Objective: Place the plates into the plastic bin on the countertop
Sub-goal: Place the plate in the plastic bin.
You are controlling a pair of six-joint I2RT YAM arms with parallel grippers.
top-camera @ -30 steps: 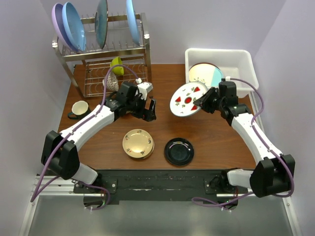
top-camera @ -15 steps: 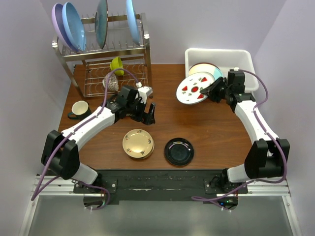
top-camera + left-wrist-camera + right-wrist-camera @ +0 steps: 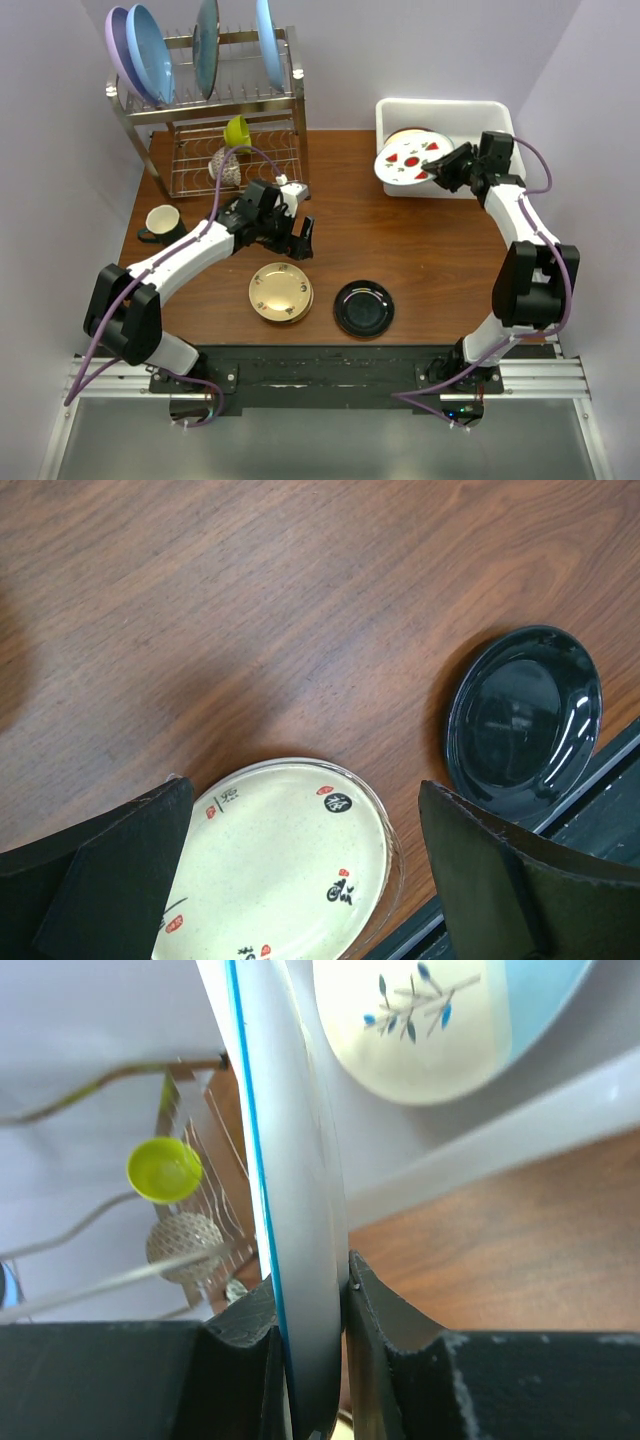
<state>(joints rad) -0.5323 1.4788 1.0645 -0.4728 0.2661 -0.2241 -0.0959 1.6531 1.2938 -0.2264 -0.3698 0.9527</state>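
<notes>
My right gripper is shut on the rim of the white plate with red spots. It holds that plate tilted over the front left part of the white plastic bin. In the right wrist view the plate stands edge-on between the jaws of the gripper, with a cream-and-teal plate lying in the bin behind it. My left gripper hangs open over the countertop, just behind the gold-tan plate. A glossy black plate lies to its right. The left wrist view shows both plates below the open gripper.
A two-tier steel wire rack stands at the back left with blue and lilac plates upright in it. A lime-green bowl sits on its lower tier. A cup stands near the left edge. Walls close in the table on three sides.
My right arm has carried the red-spotted plate from the middle of the table back and right to the bin. My left gripper has drifted slightly nearer the gold-tan plate, still open.
</notes>
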